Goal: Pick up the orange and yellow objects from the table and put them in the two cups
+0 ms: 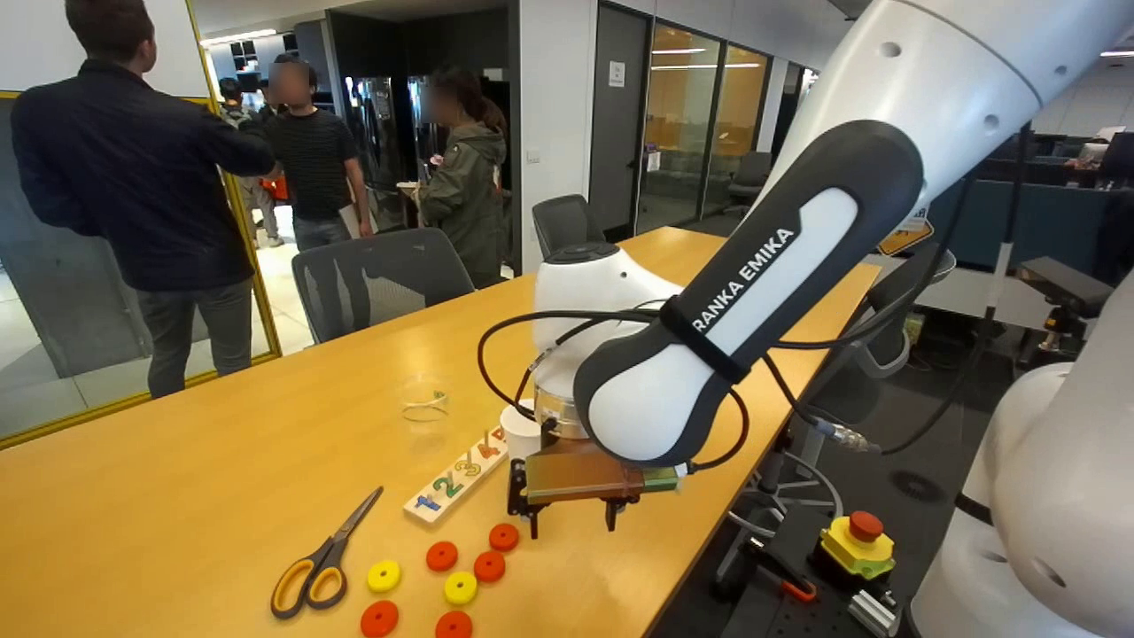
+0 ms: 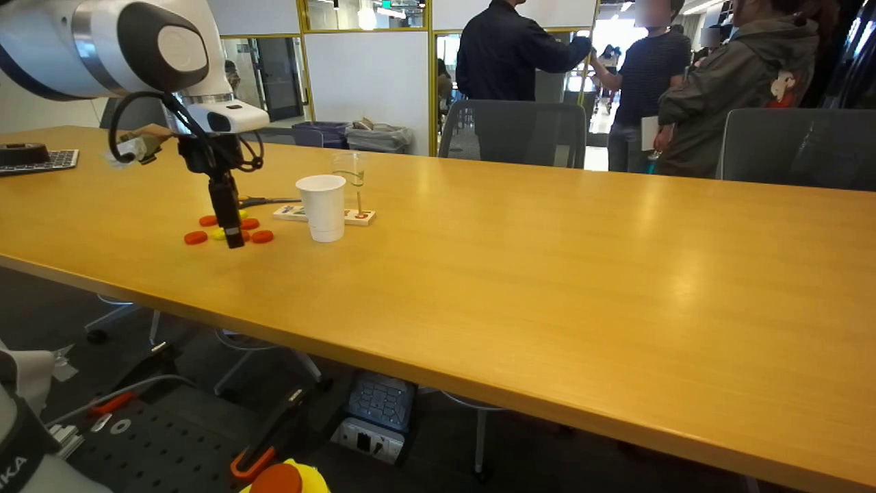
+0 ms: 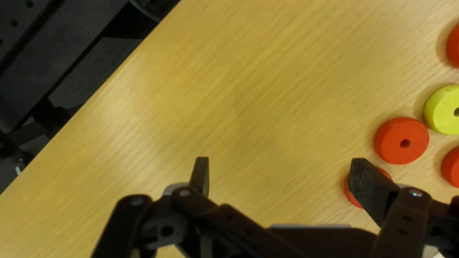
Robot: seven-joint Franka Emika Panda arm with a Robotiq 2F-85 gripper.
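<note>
Nearest on desk [image 1: 177, 496], flat: orange discs [image 1: 441, 556] and yellow discs [image 1: 384, 576], all at or beyond one finger [image 3: 373, 190] of gripper [image 3: 280, 166], toward scissors [image 1: 330, 560]. Hangs with jaws spread wide, gripping nothing. Probably needs shifting that way before lowering; has white cup [image 2: 324, 212] nearby.

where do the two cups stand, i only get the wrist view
Observer: The white cup stands upright beside the number board.
Operator: and the other one
Observer: The clear cup is across that board from the white cup.
Operator: anything sharp i can't see
Observer: Yes, in an exterior view scissors lie on the table, beside a yellow disc.
</note>
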